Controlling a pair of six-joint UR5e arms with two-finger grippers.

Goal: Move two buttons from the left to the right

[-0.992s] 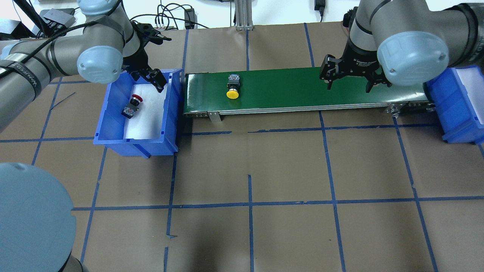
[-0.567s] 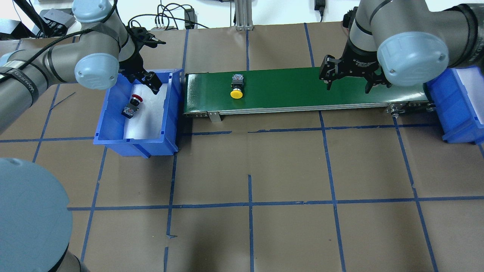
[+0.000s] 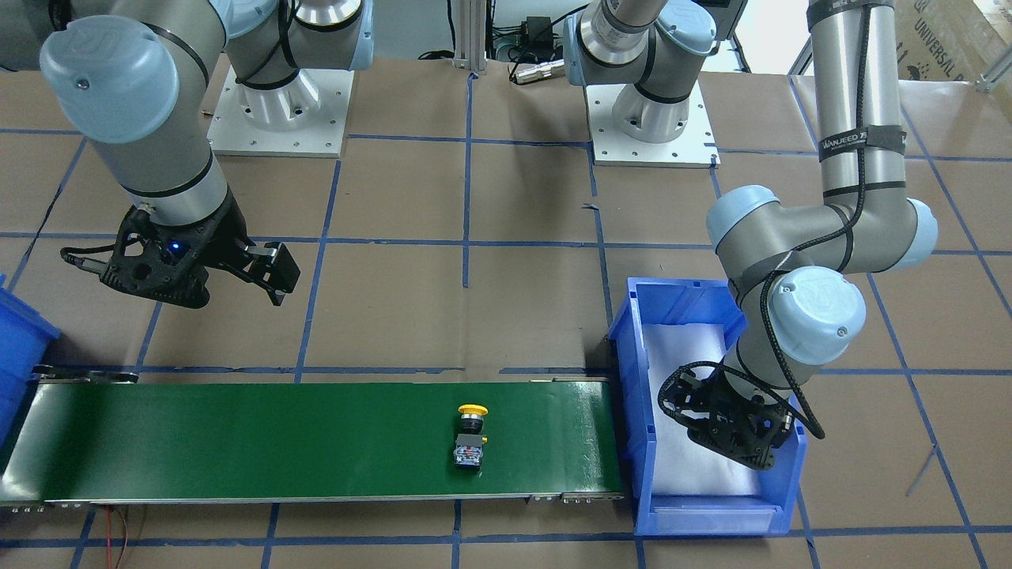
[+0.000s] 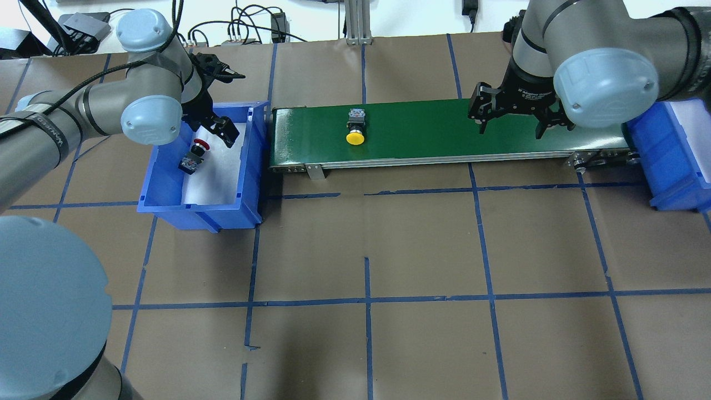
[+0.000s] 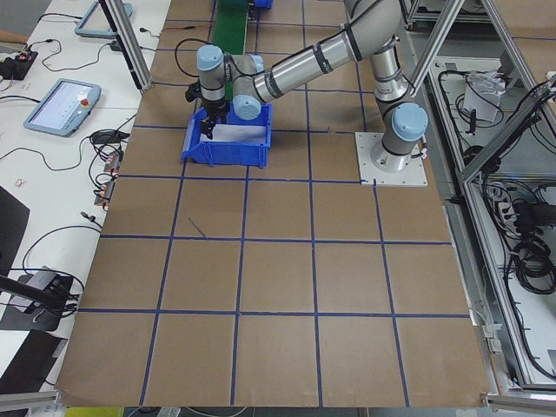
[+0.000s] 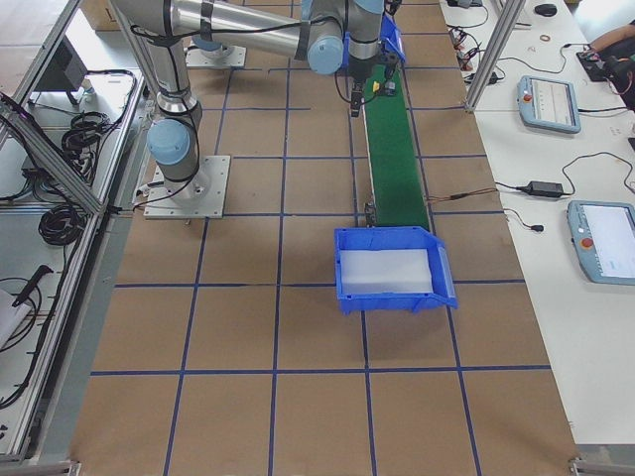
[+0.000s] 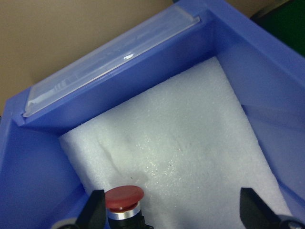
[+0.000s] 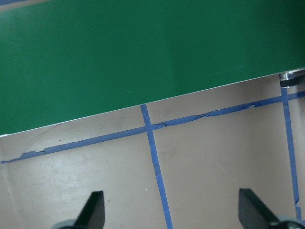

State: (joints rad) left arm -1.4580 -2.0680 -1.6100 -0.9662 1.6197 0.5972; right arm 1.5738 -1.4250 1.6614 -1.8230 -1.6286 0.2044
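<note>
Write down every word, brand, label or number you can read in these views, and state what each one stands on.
"WANJEED": on the black strap around the left arm.
"UNIVERSAL": on the cardboard box at the edge of the front-facing view; the rest of the print is cut off.
White lettering on the body of the right gripper: too blurred to read.
No numbers can be read.

bin walls hem left hand | red button beside finger
</note>
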